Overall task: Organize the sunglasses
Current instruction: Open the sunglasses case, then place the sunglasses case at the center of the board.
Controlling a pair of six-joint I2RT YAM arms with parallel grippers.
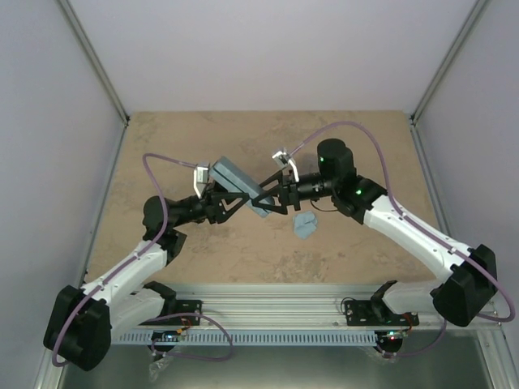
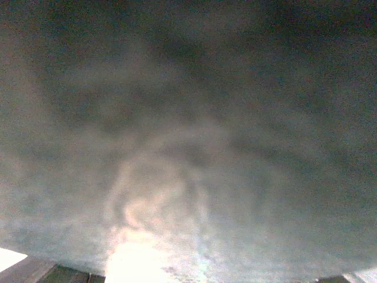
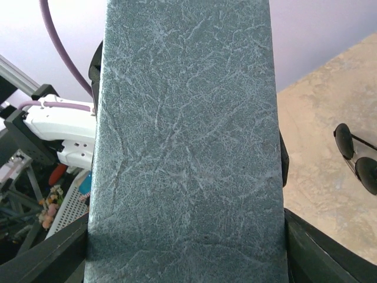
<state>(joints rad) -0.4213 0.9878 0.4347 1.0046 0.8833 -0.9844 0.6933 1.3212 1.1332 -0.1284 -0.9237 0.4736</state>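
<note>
Two claws, left gripper point(image 1: 220, 197) and right gripper point(image 1: 272, 197), clamped on blue-grey case point(image 1: 239, 185), raised off table point(image 1: 203, 138). Left wrist view blurred by case. Black sunglasses point(image 3: 356, 159) seen on table, cropped at right-wrist frame edge.

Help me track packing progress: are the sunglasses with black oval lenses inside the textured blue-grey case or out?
Out. The sunglasses with black oval lenses lie on the tan table, apart from the textured blue-grey case.
</note>
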